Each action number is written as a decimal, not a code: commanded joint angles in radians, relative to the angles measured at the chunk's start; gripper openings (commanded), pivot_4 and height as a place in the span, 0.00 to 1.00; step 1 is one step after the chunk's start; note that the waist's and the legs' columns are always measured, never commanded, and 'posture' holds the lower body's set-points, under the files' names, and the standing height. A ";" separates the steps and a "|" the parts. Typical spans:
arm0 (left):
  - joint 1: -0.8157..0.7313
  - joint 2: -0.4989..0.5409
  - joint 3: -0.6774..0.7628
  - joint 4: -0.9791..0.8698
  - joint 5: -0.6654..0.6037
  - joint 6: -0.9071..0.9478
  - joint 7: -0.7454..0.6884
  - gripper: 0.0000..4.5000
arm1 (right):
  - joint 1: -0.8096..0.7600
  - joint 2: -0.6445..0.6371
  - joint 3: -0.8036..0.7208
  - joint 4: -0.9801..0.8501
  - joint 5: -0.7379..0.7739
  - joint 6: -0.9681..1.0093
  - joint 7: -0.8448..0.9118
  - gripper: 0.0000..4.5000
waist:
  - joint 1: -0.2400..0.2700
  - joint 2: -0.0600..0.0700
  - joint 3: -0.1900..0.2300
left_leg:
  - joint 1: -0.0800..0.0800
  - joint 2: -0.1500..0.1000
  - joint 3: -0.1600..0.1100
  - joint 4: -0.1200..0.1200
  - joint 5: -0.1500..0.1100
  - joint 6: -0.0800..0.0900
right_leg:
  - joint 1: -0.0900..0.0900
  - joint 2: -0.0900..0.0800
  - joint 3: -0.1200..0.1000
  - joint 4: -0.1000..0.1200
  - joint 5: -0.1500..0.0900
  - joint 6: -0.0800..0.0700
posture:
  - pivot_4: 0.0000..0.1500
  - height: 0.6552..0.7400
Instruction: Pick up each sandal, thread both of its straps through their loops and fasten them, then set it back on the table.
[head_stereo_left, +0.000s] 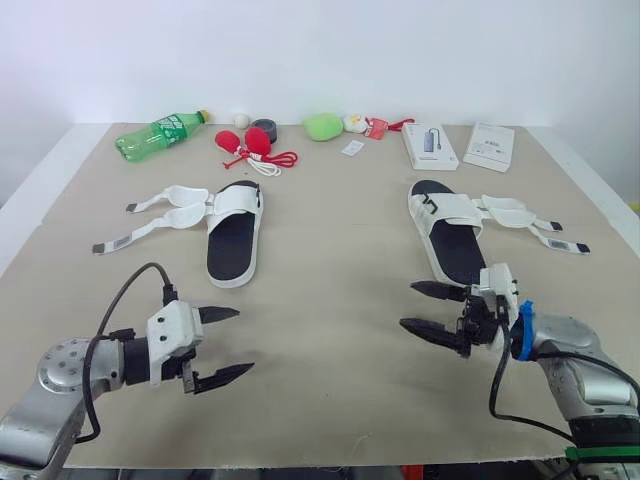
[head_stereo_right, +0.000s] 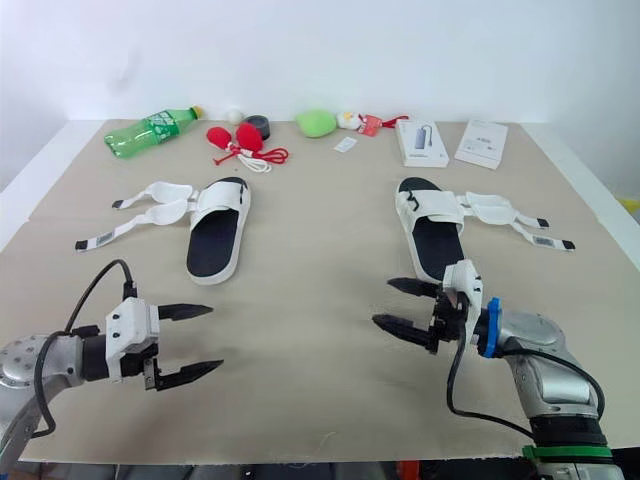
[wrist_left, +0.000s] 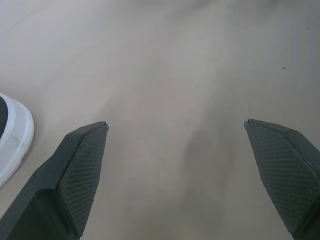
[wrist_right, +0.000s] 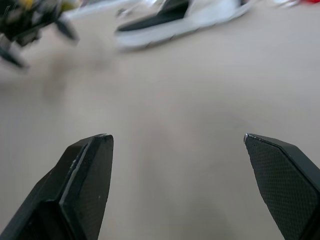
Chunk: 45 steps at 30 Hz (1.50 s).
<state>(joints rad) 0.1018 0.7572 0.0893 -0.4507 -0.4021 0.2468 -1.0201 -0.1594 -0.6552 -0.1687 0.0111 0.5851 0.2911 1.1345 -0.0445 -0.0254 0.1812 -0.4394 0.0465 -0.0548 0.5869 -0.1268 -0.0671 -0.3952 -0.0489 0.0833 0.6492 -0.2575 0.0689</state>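
Left sandal (head_stereo_left: 232, 245) centre-left and right sandal (head_stereo_left: 458, 250) centre-right lie on the tabletop (head_stereo_left: 335, 260), straps (head_stereo_left: 160, 212) splayed loose; left gripper (head_stereo_left: 243, 341) and right gripper (head_stereo_left: 407, 305), lower frame, hold jaws apart, empty; best grasp, seemingly, is the near sole edge, clear of straps.

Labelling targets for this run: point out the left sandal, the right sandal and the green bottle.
left sandal (head_stereo_left: 232, 245), left eye view, black footbed.
right sandal (head_stereo_left: 457, 250), left eye view, black footbed.
green bottle (head_stereo_left: 157, 135), left eye view, middle of its body.
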 joint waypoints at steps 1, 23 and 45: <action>-0.105 -0.045 -0.059 -0.067 -0.047 0.058 0.043 1.00 | -0.040 0.013 -0.095 -0.091 0.070 0.102 -0.163 1.00 | 0.003 0.000 0.000 | 0.000 0.000 0.000 0.001 0.000 0.000 | 0.000 0.000 0.000 0.000 0.000 0.000 | 1.00 1.00; -0.290 -0.257 -0.261 -0.072 -0.010 0.196 0.229 1.00 | -0.238 0.160 0.012 -0.006 -0.210 0.204 -0.726 1.00 | -0.002 0.001 0.000 | 0.000 0.002 -0.001 0.004 0.000 0.001 | 0.002 0.007 0.006 0.001 0.003 0.003 | 1.00 1.00; -0.231 -0.224 -0.209 -0.144 -0.031 0.224 0.290 1.00 | -0.525 0.203 0.068 0.502 -0.386 -0.061 -0.659 0.58 | -0.005 0.001 0.000 | 0.001 0.002 0.000 0.004 0.000 0.001 | 0.002 0.009 0.010 0.001 0.005 0.004 | 1.00 1.00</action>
<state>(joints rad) -0.1275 0.5290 -0.1446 -0.5544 -0.4226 0.4784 -0.7333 -0.6646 -0.4452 -0.0894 0.5065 0.2079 0.2538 0.4753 -0.0497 -0.0249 0.1808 -0.4387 0.0485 -0.0543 0.5913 -0.1264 -0.0656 -0.3933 -0.0403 0.0938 0.6497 -0.2529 0.0727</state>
